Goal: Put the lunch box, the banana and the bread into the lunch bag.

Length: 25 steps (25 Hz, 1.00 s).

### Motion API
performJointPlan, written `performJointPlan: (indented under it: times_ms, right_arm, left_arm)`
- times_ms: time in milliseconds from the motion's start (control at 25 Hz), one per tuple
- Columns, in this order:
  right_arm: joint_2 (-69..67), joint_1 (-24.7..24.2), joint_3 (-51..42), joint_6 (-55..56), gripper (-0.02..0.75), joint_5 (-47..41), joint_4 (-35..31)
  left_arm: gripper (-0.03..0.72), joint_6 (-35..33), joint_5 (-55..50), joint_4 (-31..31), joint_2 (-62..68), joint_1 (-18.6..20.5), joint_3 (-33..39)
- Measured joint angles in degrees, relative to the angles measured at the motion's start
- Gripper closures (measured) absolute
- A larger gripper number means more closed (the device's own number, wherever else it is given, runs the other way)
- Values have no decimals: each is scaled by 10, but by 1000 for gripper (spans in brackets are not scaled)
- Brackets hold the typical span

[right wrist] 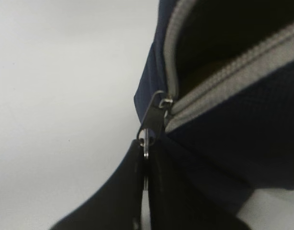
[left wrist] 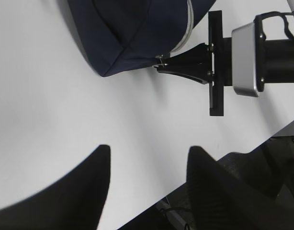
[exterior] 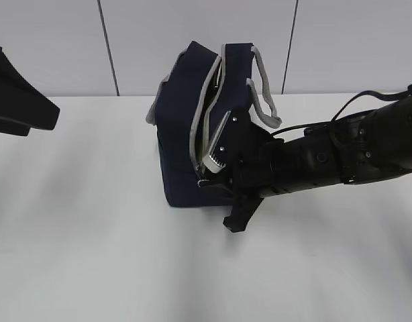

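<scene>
Your right hand (right wrist: pixel 146 158) is clenched on the zipper pull (right wrist: pixel 152 120) of the lunch bag (exterior: pixel 182 134), low in the middle of the right wrist view, the jaws pinched flat on the small metal tab. The bag stands on the white tabletop (exterior: pixel 92 255) at the centre of the exterior view, its zipper track (right wrist: pixel 223 81) parted and the grey strap handles (exterior: pixel 263 87) flopped to either side. Your left hand (left wrist: pixel 147 177) hangs released and empty at the bottom of its own view, well apart from the bag.

Expect the bag to behave as soft fabric: light, yielding, likely to slide or tip across the smooth tabletop if you drag on the pull with nothing bracing it. The pull is thin and slick, so keep the pinch square or it may slip out. Steady the bag at a stiff seam or corner. The lunch box, banana and bread are not visible in any view; whether they sit inside the dark opening I cannot tell.
</scene>
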<state>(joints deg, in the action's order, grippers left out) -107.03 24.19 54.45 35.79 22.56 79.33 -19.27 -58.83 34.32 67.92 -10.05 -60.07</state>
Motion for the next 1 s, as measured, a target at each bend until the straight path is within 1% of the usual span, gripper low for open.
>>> performJointPlan:
  times_ms: [120, 360, 520, 880, 1000]
  right_arm:
    - [14, 0, 0, 3, 754, 0, 0]
    - [18, 0, 0, 19, 754, 20, 22]
    - [18, 0, 0, 19, 754, 0, 23]
    - [20, 0, 0, 27, 754, -3, 27]
    - [22, 0, 0, 42, 754, -12, 44]
  left_arm:
    - [317, 0, 0, 0, 0, 0, 0]
    - [317, 0, 0, 0, 0, 0, 0]
    - [317, 0, 0, 0, 0, 0, 0]
    - [317, 0, 0, 0, 0, 0, 0]
    - [317, 0, 0, 0, 0, 0, 0]
